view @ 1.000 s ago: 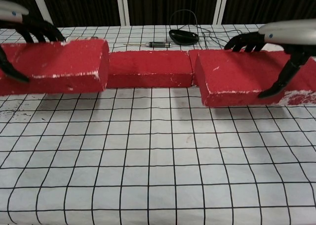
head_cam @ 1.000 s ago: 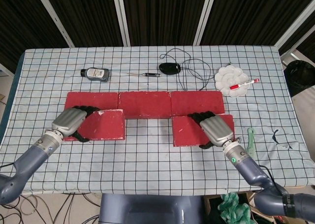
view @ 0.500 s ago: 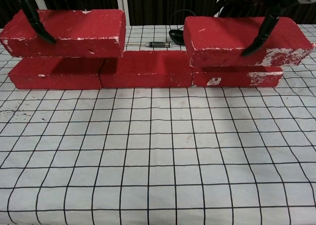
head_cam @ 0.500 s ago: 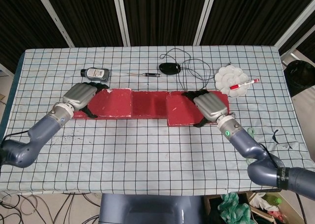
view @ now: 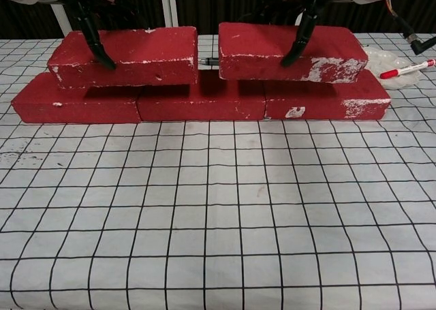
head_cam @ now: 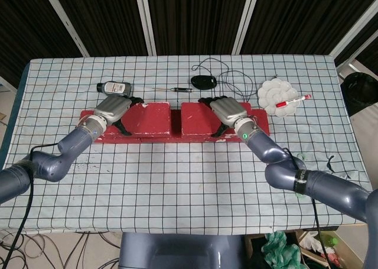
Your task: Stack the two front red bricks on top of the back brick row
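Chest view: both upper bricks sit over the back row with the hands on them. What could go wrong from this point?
1. The left upper brick and right upper brick have only a narrow gap between them; shifting either inward could knock the other.
2. Each upper brick spans a seam in the back row, so uneven pressure might tilt it.
3. The left hand and right hand hook fingers over the front faces; withdrawing could drag a brick forward off the row.
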Available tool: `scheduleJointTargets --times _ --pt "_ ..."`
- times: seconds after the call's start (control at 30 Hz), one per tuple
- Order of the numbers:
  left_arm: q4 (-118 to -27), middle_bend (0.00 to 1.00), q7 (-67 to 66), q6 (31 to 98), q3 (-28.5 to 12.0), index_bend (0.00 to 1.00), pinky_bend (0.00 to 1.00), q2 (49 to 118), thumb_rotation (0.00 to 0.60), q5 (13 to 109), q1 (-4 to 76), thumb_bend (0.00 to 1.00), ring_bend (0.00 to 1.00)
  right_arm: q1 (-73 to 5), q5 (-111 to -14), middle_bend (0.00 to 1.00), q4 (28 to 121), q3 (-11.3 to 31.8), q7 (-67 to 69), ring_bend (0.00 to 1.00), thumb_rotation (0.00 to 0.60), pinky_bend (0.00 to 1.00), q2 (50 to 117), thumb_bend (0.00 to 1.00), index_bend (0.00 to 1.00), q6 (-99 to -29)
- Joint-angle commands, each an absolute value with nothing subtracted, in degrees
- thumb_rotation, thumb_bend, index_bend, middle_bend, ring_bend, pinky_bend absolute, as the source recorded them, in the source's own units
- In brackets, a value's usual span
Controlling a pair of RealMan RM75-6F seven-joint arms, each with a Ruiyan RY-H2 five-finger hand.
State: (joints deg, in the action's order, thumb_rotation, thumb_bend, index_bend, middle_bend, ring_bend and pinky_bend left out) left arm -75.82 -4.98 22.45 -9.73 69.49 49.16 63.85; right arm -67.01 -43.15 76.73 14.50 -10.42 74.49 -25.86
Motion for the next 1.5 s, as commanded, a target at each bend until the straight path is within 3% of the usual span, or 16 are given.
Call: scheduleJointTargets --times 0.03,0.67,1.5 --pt "-74.4 0.24 -3.9 21.8 -9.8 0.15 0.23 70.4 0.600 50.2 63.8 0.28 0.13 -68.7 -41.5 0.19 75.0 13.6 -10.7 0.18 0.600 0.16 76.1 0.17 0.11 -24.9" --pt "-71.8 0.23 0.1 20.8 -9.4 0.16 0.23 71.8 0.600 54.5 63.4 0.28 0.13 -75.1 -32.8 0.19 68.8 7.8 -13.2 0.18 0.600 0.16 81.7 0.17 0.11 -26.8" --pt "-68.4 0.22 2.3 19.7 -8.6 0.16 0.22 74.6 0.600 56.2 64.5 0.27 0.11 -75.6 -34.8 0.19 64.4 7.8 -10.5 0.18 0.600 0.16 84.9 0.17 0.11 -25.9"
